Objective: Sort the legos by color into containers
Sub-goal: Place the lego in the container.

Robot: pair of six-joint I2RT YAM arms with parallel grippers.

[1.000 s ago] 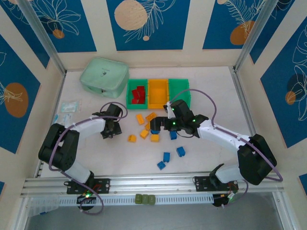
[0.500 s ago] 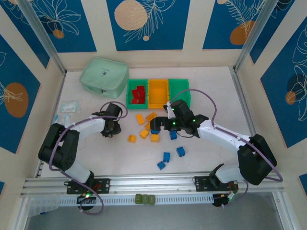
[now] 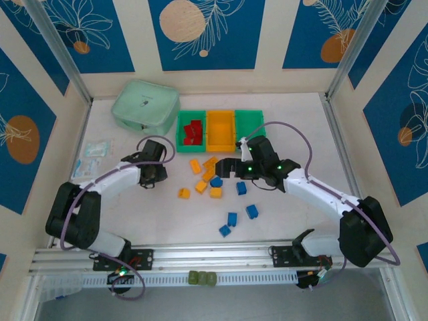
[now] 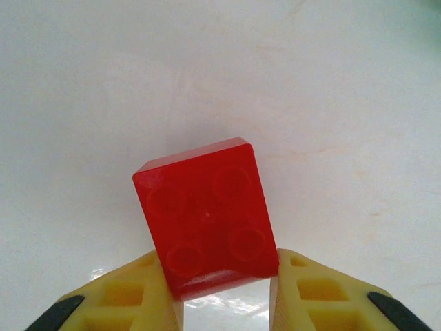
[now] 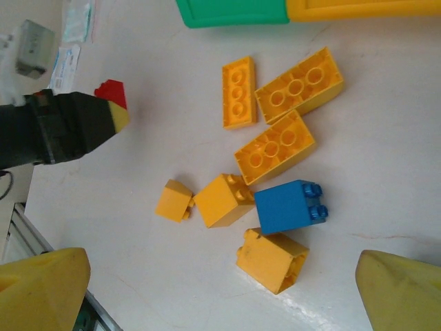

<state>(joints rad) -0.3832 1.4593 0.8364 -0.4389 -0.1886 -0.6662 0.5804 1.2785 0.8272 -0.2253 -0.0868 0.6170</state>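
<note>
The left fingers [image 4: 138, 293] are clenched on a small red square plastic brick [image 4: 207, 217], gripped at its near edge over the white tabletop [image 4: 220, 69], left of the loose bricks. The right fingers [image 5: 41, 289] are released and spread wide above a cluster of orange-yellow plastic bricks [image 5: 275, 148] and one blue brick [image 5: 286, 205], with further blue bricks [image 3: 234, 217] nearer the arm bases. The row of three joined open bins [image 3: 221, 130], coloured green, orange and green, stands at the far side, with red bricks [image 3: 192, 130] in its left green bin.
</note>
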